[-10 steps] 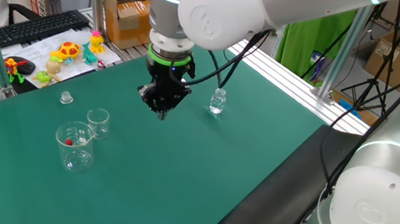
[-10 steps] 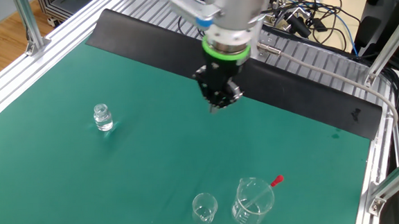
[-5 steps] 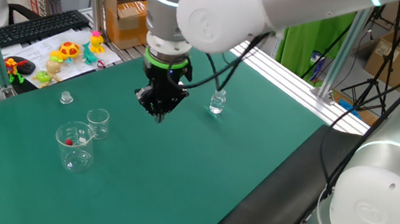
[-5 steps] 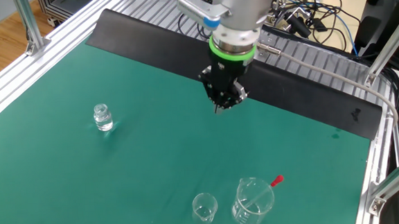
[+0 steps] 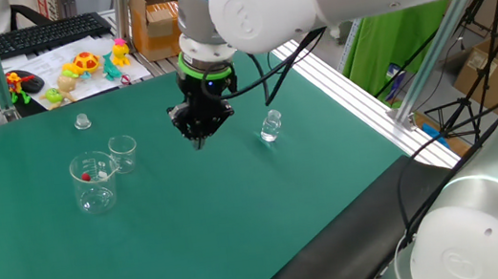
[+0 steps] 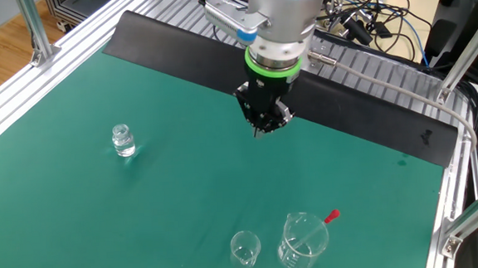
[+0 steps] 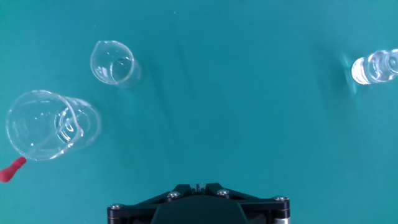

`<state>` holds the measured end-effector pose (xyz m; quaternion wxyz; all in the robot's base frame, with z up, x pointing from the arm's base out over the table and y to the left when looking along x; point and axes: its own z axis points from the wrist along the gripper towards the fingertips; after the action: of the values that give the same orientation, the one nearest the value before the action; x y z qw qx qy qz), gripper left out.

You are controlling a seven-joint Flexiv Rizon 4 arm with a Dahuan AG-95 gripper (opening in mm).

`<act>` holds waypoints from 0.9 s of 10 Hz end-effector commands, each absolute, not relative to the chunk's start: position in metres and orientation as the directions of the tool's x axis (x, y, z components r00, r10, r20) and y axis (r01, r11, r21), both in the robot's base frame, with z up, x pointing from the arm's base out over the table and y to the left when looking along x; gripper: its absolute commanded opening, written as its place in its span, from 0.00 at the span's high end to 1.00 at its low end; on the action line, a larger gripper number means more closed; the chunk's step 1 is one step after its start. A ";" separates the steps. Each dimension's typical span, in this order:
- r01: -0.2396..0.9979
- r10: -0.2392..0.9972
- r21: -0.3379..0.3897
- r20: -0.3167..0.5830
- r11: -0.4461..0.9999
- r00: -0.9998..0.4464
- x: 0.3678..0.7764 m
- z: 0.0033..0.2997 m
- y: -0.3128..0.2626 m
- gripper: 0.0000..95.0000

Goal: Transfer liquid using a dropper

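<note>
On the smooth green mat (image 6: 102,209) that covers the table, four small pieces of clear glassware stand upright and well apart from the arm. The larger beaker (image 5: 94,182) is a round, thin-walled cup with a pouring lip, and the dropper (image 6: 307,231) leans inside it, a slender clear stem slanting across the glass with its small red end (image 6: 333,216) sticking out over the rim. Just beside it stands the smaller beaker (image 5: 122,152), of the same shape, not touching. A tiny clear cap-like piece (image 5: 82,122) sits farther back near the mat's far edge. On the opposite side of the arm a small clear vial (image 5: 270,126) stands alone, close to the ribbed aluminium rail (image 5: 359,96) bordering the mat. The gripper (image 6: 261,129), black with a green ring above it, hangs above the middle of the mat pointing straight down, its fingers clenched together on nothing. In the hand view the two beakers lie to the left and the vial to the far right, with bare mat beneath the hand. Nothing stands between the gripper and the beakers. Beyond the mat in one fixed view lie a keyboard (image 5: 47,34), colourful toys (image 5: 85,67) and a cardboard box (image 5: 156,19); in the other, a black strip (image 6: 355,127) and loose cables (image 6: 373,18) run along the far edge.
</note>
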<state>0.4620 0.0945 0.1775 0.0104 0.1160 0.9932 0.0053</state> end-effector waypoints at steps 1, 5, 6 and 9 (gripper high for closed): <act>0.191 0.191 0.007 -0.005 0.982 -0.982 0.463 0.178 0.095 1.00; 0.035 0.035 0.012 0.004 0.999 -0.999 0.463 0.178 0.095 1.00; 0.012 0.012 0.016 0.003 1.000 -1.000 0.463 0.178 0.095 1.00; -0.041 -0.041 0.036 0.003 0.999 -0.999 0.463 0.178 0.095 1.00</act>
<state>0.4635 0.0941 0.1779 -0.0015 -0.0152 0.9998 0.0159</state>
